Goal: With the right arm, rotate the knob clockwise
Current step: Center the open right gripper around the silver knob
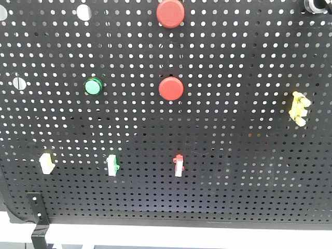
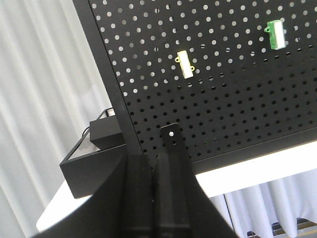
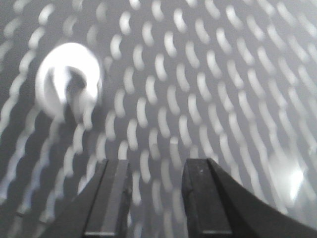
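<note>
Knob (image 1: 313,6) hasn't been gripped or turned yet, seemingly. Right gripper (image 3: 156,201) is held partly open and empty at the pegboard (image 3: 213,74), though that view's blurred.

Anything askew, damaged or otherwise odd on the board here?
Nothing looks broken, spilled or askew on the pegboard. Only the views are odd. The right wrist picture is badly smeared, with the holes drawn into streaks, and the knob is cut off at the front view's top right corner.
</note>
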Available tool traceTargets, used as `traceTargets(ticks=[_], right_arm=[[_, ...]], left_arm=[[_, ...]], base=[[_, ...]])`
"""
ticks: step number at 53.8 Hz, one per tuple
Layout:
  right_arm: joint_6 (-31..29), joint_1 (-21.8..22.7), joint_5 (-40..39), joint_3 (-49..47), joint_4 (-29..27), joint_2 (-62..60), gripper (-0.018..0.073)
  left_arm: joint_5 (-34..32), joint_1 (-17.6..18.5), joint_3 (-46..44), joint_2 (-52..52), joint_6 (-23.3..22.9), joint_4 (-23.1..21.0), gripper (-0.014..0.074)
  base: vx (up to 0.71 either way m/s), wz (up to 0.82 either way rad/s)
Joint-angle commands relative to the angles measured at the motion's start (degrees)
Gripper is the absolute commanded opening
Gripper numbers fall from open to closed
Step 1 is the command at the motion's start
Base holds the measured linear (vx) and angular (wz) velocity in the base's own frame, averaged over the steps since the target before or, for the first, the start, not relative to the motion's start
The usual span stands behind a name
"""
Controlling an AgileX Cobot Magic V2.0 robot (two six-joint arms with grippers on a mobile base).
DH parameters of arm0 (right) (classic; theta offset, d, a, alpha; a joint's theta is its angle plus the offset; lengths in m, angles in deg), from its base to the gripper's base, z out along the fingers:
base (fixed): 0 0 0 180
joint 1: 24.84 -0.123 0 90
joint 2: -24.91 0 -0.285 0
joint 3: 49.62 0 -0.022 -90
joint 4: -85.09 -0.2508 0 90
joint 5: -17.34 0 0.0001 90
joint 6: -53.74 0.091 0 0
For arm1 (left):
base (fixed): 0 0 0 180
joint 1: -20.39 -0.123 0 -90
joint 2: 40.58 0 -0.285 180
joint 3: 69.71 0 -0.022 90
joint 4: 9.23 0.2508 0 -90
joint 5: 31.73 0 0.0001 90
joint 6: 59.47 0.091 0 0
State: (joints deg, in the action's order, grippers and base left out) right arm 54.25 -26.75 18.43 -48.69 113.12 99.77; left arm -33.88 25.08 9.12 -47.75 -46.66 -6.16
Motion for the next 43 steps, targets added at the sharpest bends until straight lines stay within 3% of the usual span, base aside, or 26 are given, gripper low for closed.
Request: traceTargets(ticks=[1, 20, 30, 43], right_arm=[[-0.5, -2.5, 0.2, -6.8, 3.8, 1.5, 0.0337], [0.5, -4.8, 3.3, -10.0, 4.2, 3.5, 0.0337], [0.3, -4.8, 11.2, -10.0, -0.4, -0.4, 0.0337], [-1.3, -4.8, 11.4, -9.9, -3.9, -3.5, 0.0337]], left_arm=[[-4.3, 0.4, 1.9, 1.0, -0.2, -0.3, -0.0006], [-4.3, 0.4, 1.9, 1.0, -0.2, -0.3, -0.0006], [-4.3, 0.4, 1.9, 1.0, -0.2, -0.3, -0.0006], [-4.3, 0.4, 1.9, 1.0, -0.2, -0.3, -0.0006]], base=[[0.00, 0.00], [0.00, 0.00], [0.00, 0.00], [0.00, 0.00]])
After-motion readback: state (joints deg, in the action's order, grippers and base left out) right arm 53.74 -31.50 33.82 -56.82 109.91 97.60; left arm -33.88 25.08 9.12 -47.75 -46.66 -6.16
